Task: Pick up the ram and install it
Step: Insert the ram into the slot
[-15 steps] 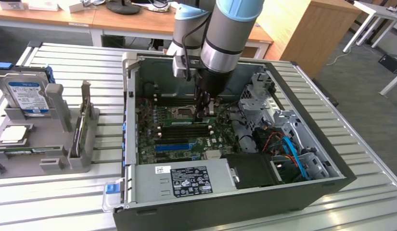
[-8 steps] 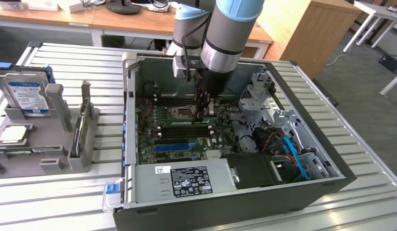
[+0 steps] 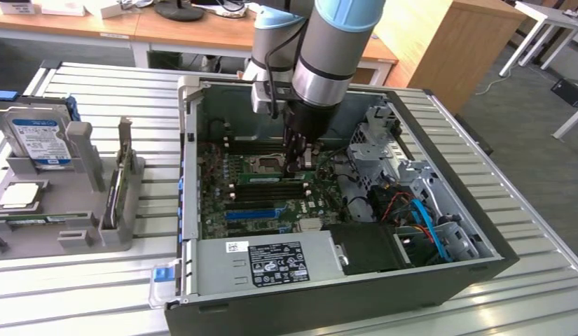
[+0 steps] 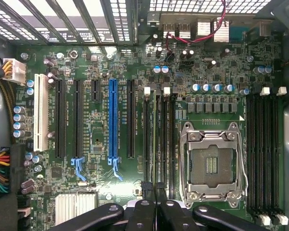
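Exterior view: table (image 3: pixel 513 294), open case (image 3: pixel 363 290), arm (image 3: pixel 326 56) reaching in. Pincer (image 3: pixel 299 168) clenched, tips at ram (image 3: pixel 265 178). Ram stands in slot, 6 o'clock of socket (image 3: pixel 266 164). Wrist view adds blue slot (image 4: pixel 112 120).

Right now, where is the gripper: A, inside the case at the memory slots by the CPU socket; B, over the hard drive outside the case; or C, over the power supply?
A: the gripper is down inside the case, at the black slots beside the CPU socket.
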Action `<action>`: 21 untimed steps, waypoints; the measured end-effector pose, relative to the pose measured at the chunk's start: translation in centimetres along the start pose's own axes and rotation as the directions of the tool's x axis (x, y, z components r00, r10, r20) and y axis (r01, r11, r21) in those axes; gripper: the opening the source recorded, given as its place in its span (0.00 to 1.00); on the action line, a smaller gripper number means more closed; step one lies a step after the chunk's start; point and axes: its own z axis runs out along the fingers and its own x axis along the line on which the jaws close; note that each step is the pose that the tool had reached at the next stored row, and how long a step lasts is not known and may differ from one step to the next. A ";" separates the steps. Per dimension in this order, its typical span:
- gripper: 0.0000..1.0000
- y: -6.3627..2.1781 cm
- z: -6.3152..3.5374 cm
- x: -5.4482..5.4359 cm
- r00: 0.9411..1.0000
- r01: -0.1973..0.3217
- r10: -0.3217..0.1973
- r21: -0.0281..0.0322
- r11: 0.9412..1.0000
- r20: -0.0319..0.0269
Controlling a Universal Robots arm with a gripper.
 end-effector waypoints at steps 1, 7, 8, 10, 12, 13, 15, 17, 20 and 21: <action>0.12 0.00 0.01 0.0 1.000 0.000 0.000 0.000 1.000 0.000; 0.12 -0.01 0.30 0.0 1.000 0.000 0.000 0.000 1.000 -0.004; 0.12 -0.01 0.34 0.0 1.000 0.000 0.000 0.000 1.000 -0.004; 0.12 -0.02 0.42 0.0 1.000 0.000 0.000 0.000 1.000 -0.004; 0.12 -0.02 0.56 0.0 1.000 0.000 0.000 0.000 1.000 -0.005; 0.12 -0.02 0.58 0.0 1.000 0.000 0.000 0.000 1.000 -0.005; 0.12 -0.02 0.62 0.0 1.000 0.000 0.000 0.000 1.000 -0.005; 0.12 -0.02 0.67 0.0 1.000 0.000 0.000 0.000 1.000 -0.005; 0.12 -0.03 0.78 0.0 1.000 0.000 0.000 0.000 1.000 -0.006; 0.12 -0.03 0.82 0.0 1.000 0.000 0.000 0.000 1.000 -0.006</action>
